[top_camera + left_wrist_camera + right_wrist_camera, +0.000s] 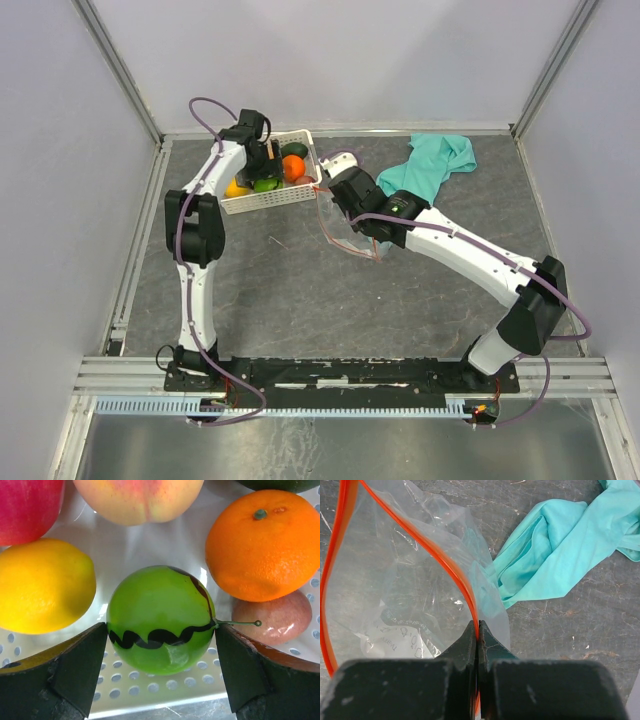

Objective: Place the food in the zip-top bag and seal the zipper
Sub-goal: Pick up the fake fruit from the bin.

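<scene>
My left gripper (160, 632) is down in the white perforated basket (262, 203), its two fingers touching both sides of a green toy fruit (160, 612) with a black wavy line. Around it lie a yellow lemon (42, 585), an orange (262, 545), a peach (137, 497), a red apple (27, 505) and a brownish piece (272, 617). My right gripper (478, 630) is shut on the red-orange zipper (430, 550) of the clear zip-top bag (395, 590). The bag's mouth gapes open and it hangs just right of the basket (345, 225).
A teal cloth (435, 165) lies crumpled at the back right, just behind the bag; it also shows in the right wrist view (560, 545). Grey walls and metal rails enclose the dark table. The basket stands at the back, left of centre.
</scene>
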